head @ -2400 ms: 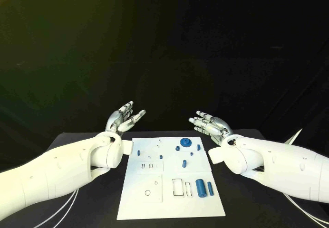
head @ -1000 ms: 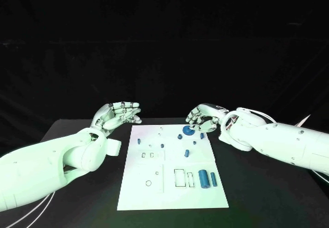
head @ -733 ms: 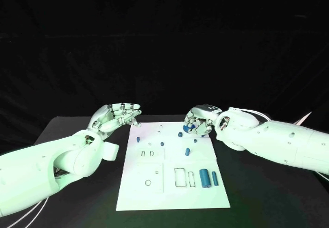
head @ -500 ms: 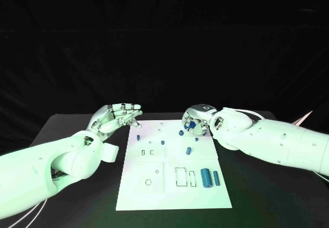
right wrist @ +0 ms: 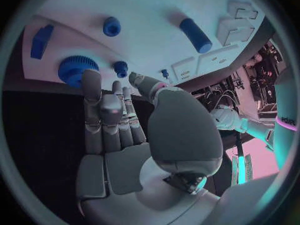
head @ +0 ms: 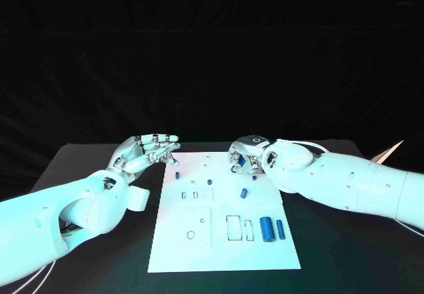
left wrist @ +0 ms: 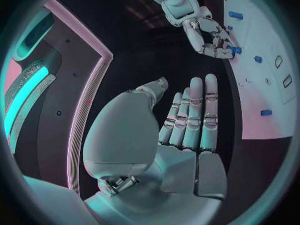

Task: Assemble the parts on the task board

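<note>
Two hands: both at the far end of the task board (head: 221,245), one at each long side.
Left hand (head: 146,152): beside the board's far left corner, off the plate; fingers (left wrist: 195,116) extended side by side and nearly together, nothing in the palm.
Right hand (head: 246,153): over the board's far right corner, knuckles up; fingers (right wrist: 109,116) curled downward, tips at the blue gear (right wrist: 76,69); whether they touch it cannot be told.
Task board: white plate lying lengthwise on the black table (head: 79,177).
Blue gear: flat on the board's far edge, beneath the right hand.
Small blue pegs (head: 209,181): scattered across the far half, apart from one another.
Large blue cylinder (head: 266,229): near right area, lying just beside a thinner blue pin (head: 280,229) and rectangular slots (head: 231,228).
</note>
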You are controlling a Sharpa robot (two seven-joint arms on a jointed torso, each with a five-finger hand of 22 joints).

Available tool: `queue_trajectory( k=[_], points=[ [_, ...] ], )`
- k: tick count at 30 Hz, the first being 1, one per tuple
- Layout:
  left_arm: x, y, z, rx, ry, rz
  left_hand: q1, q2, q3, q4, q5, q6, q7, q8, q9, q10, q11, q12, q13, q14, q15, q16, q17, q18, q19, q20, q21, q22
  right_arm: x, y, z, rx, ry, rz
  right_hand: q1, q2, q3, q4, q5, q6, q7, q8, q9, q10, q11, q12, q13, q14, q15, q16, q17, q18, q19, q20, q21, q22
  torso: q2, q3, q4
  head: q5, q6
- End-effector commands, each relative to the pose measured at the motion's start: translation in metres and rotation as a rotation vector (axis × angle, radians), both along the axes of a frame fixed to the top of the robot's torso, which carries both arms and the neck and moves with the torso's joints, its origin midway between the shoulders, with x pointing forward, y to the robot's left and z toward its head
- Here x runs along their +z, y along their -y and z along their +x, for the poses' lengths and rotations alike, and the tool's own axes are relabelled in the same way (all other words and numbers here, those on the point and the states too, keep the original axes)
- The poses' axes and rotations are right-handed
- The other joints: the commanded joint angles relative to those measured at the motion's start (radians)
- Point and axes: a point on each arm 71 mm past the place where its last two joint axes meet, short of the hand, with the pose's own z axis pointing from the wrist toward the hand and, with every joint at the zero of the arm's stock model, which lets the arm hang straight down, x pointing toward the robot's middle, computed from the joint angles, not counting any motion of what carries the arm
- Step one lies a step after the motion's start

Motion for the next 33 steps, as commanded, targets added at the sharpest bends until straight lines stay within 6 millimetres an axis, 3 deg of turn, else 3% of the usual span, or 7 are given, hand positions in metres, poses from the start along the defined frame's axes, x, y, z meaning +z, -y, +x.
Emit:
queue_trajectory(
  k=[1, 5, 22, 27, 33],
  points=[
    [0.0019, 0.0015, -0.0001, -0.007, 0.004, -0.003, -0.023, -0.001, 0.044, -0.011, 0.006, 0.006, 0.012, -0.006, 0.019, 0.016, -0.005, -0.006, 0.018, -0.012, -0.004, 0.02, 0.018, 0.023, -0.026, -0.004, 0.014, 0.015, -0.0013, 0.0002, 0.0008, -0.004, -0.005, -0.017, 0.005, -0.015, 0.008, 0.022, 0.006, -0.015, 0.003, -0.014, 0.014, -0.025, 0.0, -0.001, 0.013, 0.01, 0.001, 0.019, 0.022, -0.028, 0.014, 0.003, 0.032, 0.021, 0.005, -0.0021, 0.0044, -0.002, 0.0],
    [0.0022, 0.0013, 0.0, -0.007, 0.005, -0.003, -0.024, -0.001, 0.045, -0.011, 0.006, 0.003, 0.013, -0.007, 0.02, 0.012, -0.003, -0.007, 0.018, -0.02, -0.002, 0.022, 0.018, 0.022, -0.034, -0.002, 0.018, 0.019, -0.0019, 0.0008, 0.0017, -0.008, -0.004, -0.028, 0.005, -0.016, 0.008, 0.024, 0.005, -0.016, 0.004, -0.014, 0.016, -0.033, 0.001, -0.001, 0.012, 0.009, 0.002, 0.025, 0.026, -0.028, 0.011, 0.004, 0.034, 0.023, 0.01, 0.0004, 0.003, 0.0, 0.005],
    [0.0026, -0.0016, 0.0009, -0.003, 0.003, -0.002, -0.026, 0.0, 0.046, -0.011, 0.005, 0.001, 0.015, -0.008, 0.02, 0.009, -0.002, -0.008, 0.018, -0.026, 0.0, 0.024, 0.018, 0.022, -0.04, -0.001, 0.022, 0.022, -0.0027, 0.0024, 0.0022, -0.012, 0.005, -0.058, 0.005, -0.016, 0.003, 0.031, 0.004, -0.011, 0.004, -0.012, 0.026, -0.055, 0.004, 0.001, 0.012, 0.015, 0.005, 0.066, 0.066, -0.033, 0.018, 0.008, 0.073, 0.074, 0.022, 0.0043, 0.0062, -0.002, 0.011],
    [0.0025, -0.0016, 0.0012, -0.003, 0.001, -0.003, -0.028, 0.001, 0.046, -0.01, 0.005, 0.0, 0.015, -0.009, 0.021, 0.008, -0.001, -0.008, 0.018, -0.029, 0.001, 0.026, 0.018, 0.021, -0.044, 0.0, 0.024, 0.024, -0.0031, 0.0007, 0.0019, -0.004, 0.005, -0.048, 0.005, -0.009, 0.006, 0.038, 0.004, -0.001, 0.003, -0.007, 0.035, -0.042, 0.001, 0.006, 0.017, 0.027, 0.004, 0.1, 0.099, -0.039, 0.033, 0.008, 0.113, 0.124, 0.025, 0.004, 0.0064, 0.0, 0.01],
    [0.0022, -0.0022, 0.0016, -0.002, 0.0, -0.003, -0.028, 0.001, 0.047, -0.01, 0.005, 0.0, 0.016, -0.009, 0.021, 0.008, -0.001, -0.008, 0.018, -0.029, 0.001, 0.026, 0.018, 0.022, -0.045, 0.0, 0.024, 0.024, -0.0024, -0.0004, 0.0015, 0.002, 0.013, -0.029, 0.005, 0.018, 0.025, 0.055, 0.009, 0.031, -0.01, 0.012, 0.057, 0.005, -0.012, 0.013, 0.028, 0.056, -0.005, 0.169, 0.171, -0.053, 0.069, -0.001, 0.198, 0.231, 0.027, 0.0048, 0.0061, 0.001, 0.012]
  ],
)
